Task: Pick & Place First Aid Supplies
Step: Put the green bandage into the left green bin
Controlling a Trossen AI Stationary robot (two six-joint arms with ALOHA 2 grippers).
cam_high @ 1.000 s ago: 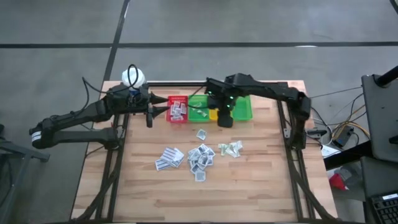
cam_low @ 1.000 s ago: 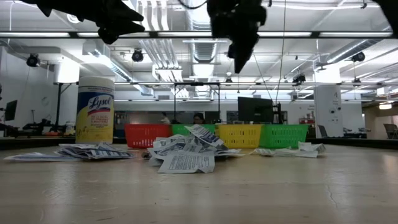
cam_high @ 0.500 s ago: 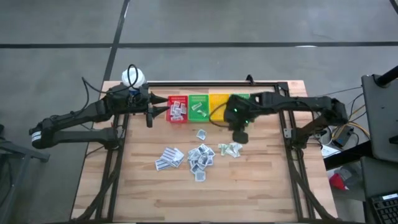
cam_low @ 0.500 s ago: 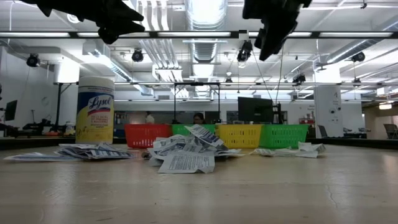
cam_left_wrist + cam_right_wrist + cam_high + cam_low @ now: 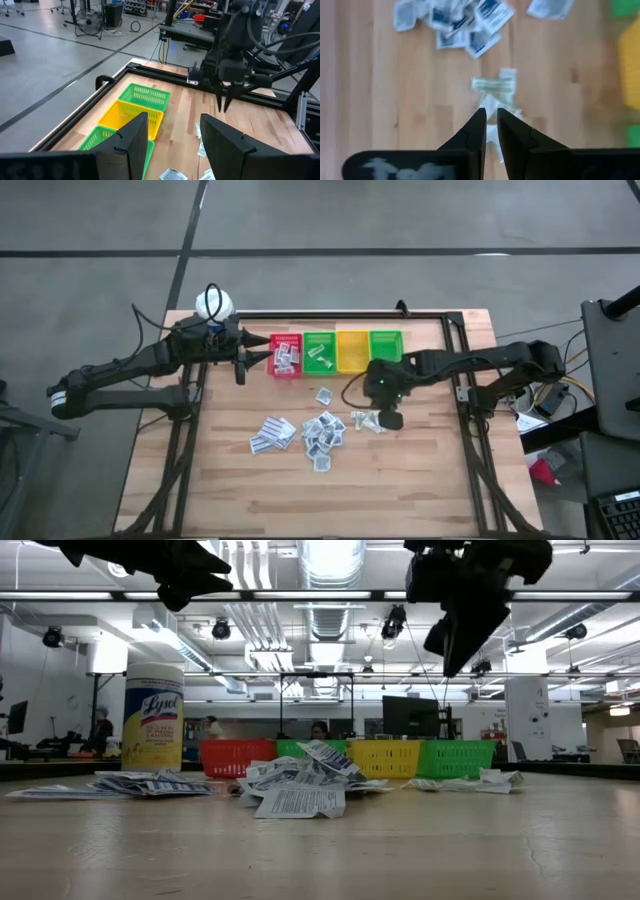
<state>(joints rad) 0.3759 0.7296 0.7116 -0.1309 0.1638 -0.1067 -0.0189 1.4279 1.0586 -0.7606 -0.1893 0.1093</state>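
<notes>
Small white sachets lie flat on the wooden table in loose heaps: a middle pile point(image 5: 323, 431) point(image 5: 300, 785), a left pile point(image 5: 272, 433), and green-print packets point(image 5: 370, 419) point(image 5: 492, 84). More sachets lie in the red bin point(image 5: 285, 355). My right gripper point(image 5: 392, 420) point(image 5: 490, 112) hangs above the table at the green-print packets, pointing down. Its fingers are open by a narrow gap and hold nothing. My left gripper point(image 5: 243, 362) point(image 5: 172, 129) waits open and empty beside the red bin.
A row of bins stands at the far side: red, green point(image 5: 320, 352), yellow point(image 5: 352, 348) and green point(image 5: 385, 345). A white-capped yellow canister point(image 5: 213, 302) point(image 5: 152, 717) stands at the far left corner. A black rail point(image 5: 340, 313) runs along the table's far edge. Bare wood lies toward the near edge.
My right gripper has swung away from the green and yellow bins toward the table's near edge and slightly right. It now hangs over the green-print packets. The sachets have not moved.
</notes>
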